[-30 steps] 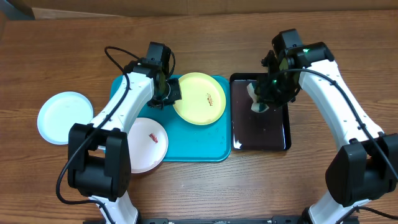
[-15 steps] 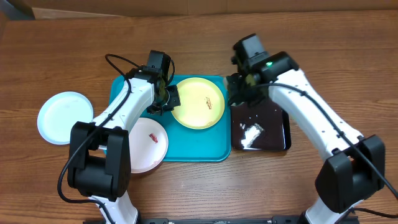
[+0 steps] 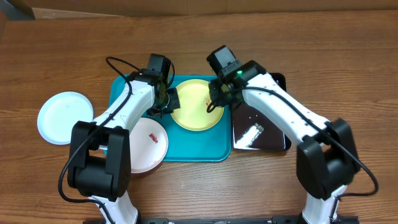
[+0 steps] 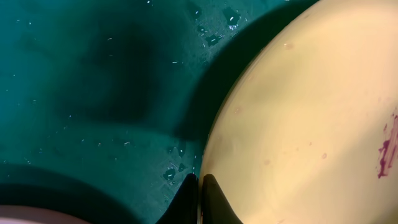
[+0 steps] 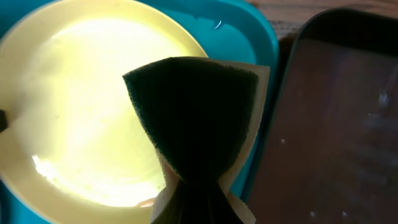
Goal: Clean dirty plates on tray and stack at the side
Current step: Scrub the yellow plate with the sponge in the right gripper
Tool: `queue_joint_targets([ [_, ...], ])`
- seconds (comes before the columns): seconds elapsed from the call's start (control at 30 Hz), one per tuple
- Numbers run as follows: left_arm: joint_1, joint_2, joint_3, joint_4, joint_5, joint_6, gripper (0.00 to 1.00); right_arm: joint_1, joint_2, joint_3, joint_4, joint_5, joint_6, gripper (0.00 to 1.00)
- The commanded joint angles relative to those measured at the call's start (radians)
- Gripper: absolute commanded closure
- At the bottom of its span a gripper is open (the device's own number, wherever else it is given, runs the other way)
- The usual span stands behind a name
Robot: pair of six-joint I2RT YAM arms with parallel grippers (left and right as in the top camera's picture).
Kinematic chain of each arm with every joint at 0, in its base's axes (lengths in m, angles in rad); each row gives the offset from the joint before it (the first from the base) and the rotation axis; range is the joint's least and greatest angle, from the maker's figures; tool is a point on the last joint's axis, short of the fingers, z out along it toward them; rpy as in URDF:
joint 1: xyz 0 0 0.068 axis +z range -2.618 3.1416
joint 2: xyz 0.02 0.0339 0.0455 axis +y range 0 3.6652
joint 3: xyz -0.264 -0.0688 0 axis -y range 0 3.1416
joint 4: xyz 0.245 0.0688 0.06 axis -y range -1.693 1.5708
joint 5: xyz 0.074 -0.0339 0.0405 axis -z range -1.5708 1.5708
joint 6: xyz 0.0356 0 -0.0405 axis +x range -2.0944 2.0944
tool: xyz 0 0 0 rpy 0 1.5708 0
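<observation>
The yellow-green plate lies on the turquoise tray, with a red smear near its right side. My left gripper is shut on its left rim; in the left wrist view the fingertips pinch the plate's edge. My right gripper is shut on a dark green sponge and holds it over the plate's right part. A white plate with a red smear sits at the tray's lower left corner. A pale blue plate lies on the table to the left.
The glossy black tray, wet and shiny, stands right of the turquoise tray, under my right arm. Water drops lie on the turquoise tray. A cardboard edge runs along the table's back.
My right gripper has moved left with the sponge, from over the black tray to over the yellow-green plate. My left gripper has kept hold of the plate's rim.
</observation>
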Motion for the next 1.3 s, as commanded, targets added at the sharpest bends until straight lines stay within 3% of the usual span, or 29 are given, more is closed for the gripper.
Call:
queue_joint_targets([
  [0.0,-0.001,0.004,-0.009,0.003,-0.018,-0.005,0.96,0.010,0.040,0.014,0.027,0.018,0.009,0.96],
  [0.47,-0.001,0.004,-0.009,0.004,-0.019,-0.005,0.96,0.035,0.183,0.014,0.083,0.018,0.065,0.96],
  [1.07,-0.001,0.004,-0.109,0.105,-0.043,-0.005,0.96,0.036,0.200,-0.026,0.091,0.016,0.140,0.96],
  [1.27,-0.001,0.004,-0.109,0.105,-0.043,-0.005,0.96,0.036,0.217,-0.026,0.101,-0.075,0.140,0.96],
])
